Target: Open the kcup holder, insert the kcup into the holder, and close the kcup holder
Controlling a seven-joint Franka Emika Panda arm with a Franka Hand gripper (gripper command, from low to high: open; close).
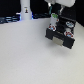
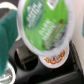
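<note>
In the wrist view the kcup [image 2: 42, 24], white with a green printed top, fills the upper part of the picture, tilted and held between my fingers. One teal finger [image 2: 7, 37] shows beside it. Under it lies the kcup holder's open drawer tray [image 2: 25, 57] with black round slots. One slot holds an orange-lidded pod [image 2: 54, 57]. In the exterior view my gripper [image 1: 53, 20] hangs over the black kcup holder [image 1: 64, 31] at the exterior view's right. Its drawer [image 1: 61, 40] is pulled out toward the front. The kcup itself is too small to make out there.
A white table [image 1: 25, 55] spreads across the exterior view's left and front. A white bottle-like object [image 1: 24, 11] stands at the back against dark clutter. Several pods with mixed-colour lids sit in the drawer's slots.
</note>
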